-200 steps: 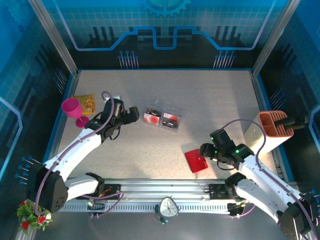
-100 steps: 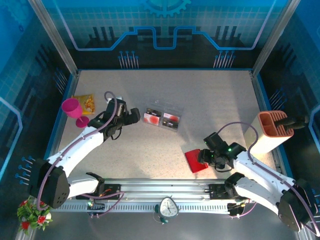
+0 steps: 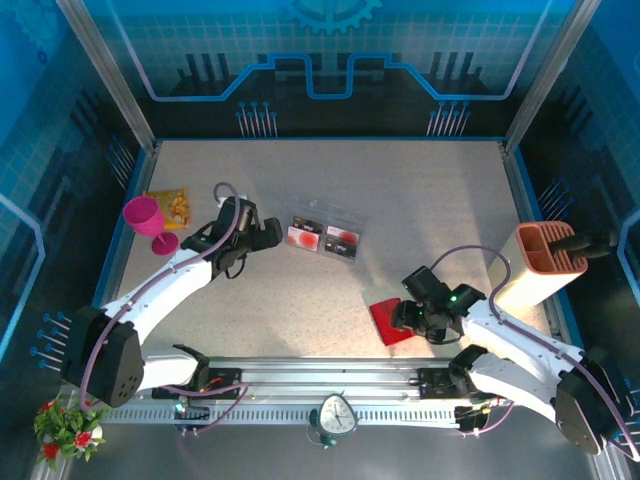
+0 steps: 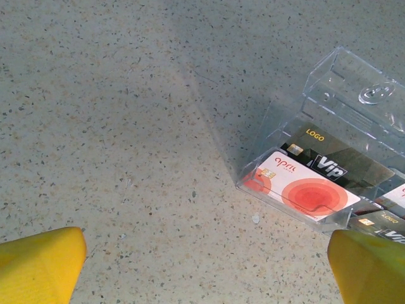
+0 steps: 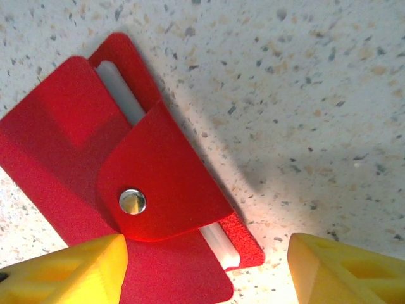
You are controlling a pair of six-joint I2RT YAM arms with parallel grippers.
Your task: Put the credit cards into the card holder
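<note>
Right end effector (image 5: pixel 205 269) has swung over the glossy red folding card holder (image 5: pixel 82 152) on the speckled counter (image 4: pixel 126 95), jaws spread — left end effector (image 4: pixel 202 266), spread wider, nears the sleeved black-and-white credit cards (image 4: pixel 304 190); grasping looks next.

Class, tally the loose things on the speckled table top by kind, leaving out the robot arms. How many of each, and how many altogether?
clear card case: 1
red card holder: 1
pink goblet: 1
yellow-orange packet: 1
orange-brown rack: 1
Total: 5
</note>
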